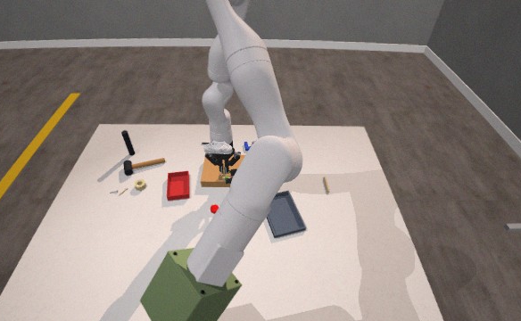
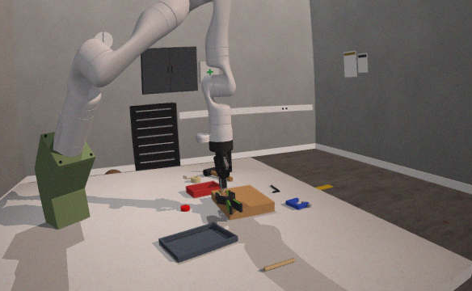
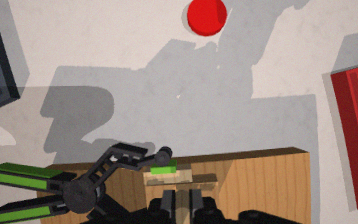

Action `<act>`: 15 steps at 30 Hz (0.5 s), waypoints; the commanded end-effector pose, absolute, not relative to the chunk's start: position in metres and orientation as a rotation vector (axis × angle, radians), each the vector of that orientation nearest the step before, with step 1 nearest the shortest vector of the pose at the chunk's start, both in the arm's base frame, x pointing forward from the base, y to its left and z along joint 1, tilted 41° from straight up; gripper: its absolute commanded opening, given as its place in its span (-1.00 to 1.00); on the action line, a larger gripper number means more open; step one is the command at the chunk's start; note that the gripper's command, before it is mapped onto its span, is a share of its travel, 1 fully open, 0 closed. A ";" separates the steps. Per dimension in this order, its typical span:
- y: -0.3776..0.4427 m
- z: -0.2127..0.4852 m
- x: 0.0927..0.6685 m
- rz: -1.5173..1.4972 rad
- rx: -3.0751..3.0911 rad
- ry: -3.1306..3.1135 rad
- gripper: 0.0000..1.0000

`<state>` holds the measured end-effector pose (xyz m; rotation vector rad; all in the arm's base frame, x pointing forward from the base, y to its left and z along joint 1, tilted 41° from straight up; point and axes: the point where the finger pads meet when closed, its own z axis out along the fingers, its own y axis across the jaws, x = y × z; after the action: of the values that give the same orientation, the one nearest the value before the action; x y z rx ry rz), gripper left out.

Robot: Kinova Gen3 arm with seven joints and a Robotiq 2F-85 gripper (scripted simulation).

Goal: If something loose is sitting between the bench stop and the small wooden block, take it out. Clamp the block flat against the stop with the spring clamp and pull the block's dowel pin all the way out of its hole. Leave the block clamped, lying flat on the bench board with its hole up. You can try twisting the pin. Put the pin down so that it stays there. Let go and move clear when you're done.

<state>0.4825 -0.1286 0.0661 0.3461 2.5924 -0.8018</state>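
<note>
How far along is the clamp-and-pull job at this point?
Done: the spring clamp has its green pad bearing on the small wooden block on the bench board. In hand: the gripper is shut on the dowel pin, low over the block; whether it is out is hidden. Left: pull it free and lay it down.

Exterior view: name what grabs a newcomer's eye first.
The tall white arm rises from a green pedestal and arches over the table. Its gripper is shut on a dowel pin above the bench board, where a black and green spring clamp sits.
</note>
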 end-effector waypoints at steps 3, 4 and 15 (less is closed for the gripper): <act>-0.126 0.066 0.484 -0.764 0.453 2.553 -0.80; -0.127 0.066 0.484 -0.758 0.473 2.546 -0.80; -0.126 0.066 0.484 -0.704 0.654 2.477 -0.80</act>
<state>0.4824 -0.1286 0.0662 0.6110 2.5010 -0.7268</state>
